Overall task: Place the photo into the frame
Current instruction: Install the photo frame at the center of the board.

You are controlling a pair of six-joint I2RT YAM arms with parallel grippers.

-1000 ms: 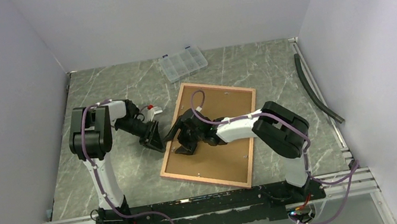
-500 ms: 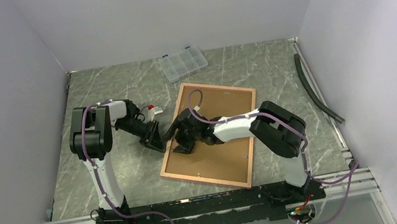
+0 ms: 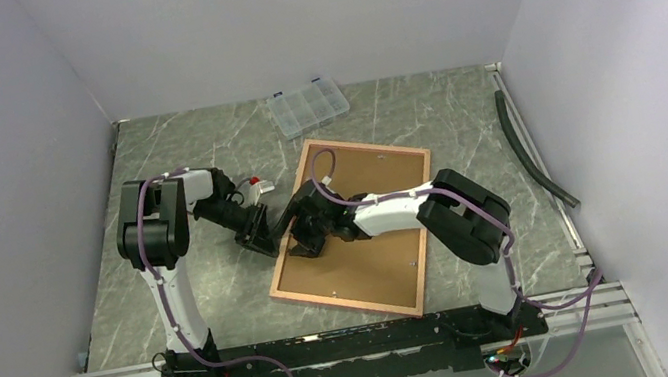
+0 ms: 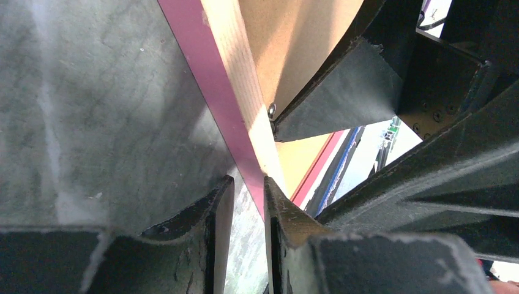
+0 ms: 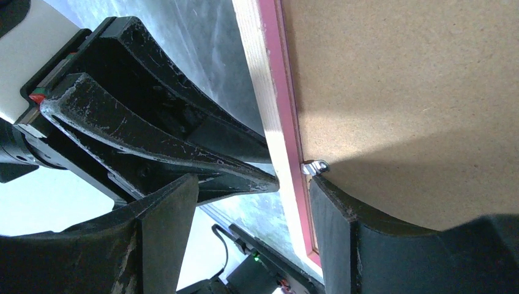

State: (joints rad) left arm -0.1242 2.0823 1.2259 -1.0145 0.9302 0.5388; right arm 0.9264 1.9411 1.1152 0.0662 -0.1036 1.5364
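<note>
— How's the table (image 3: 459, 108) looking from your end?

— It's grey-green marble with pale walls closing it in. The frame (image 4: 211, 79) is lying face down in the middle with its brown backing board (image 3: 372, 263) facing up. I'm working its left edge with both sets of jaws.

— Why both?

— I'm reckoning the left jaws are steadying the rim. They're narrowed around the pink border, though I can't tell whether they're truly pinching it. The right jaws are spread wide and holding nothing. One finger (image 5: 343, 220) is hovering over the board beside a small metal tab (image 5: 315, 166), and the other is hanging out past the frame's edge. I'm guessing that tab is pinning the board in.

— And the photo?

— It isn't showing in any view. Whether it's lying under the board, I can't say.

— Anything crowding you?

— The two sets of jaws are nearly touching each other, which is worrying me. The clear compartment box (image 3: 309, 108) is sitting well apart at the far side. A dark hose (image 3: 521, 149) is lying along the right rail.
</note>
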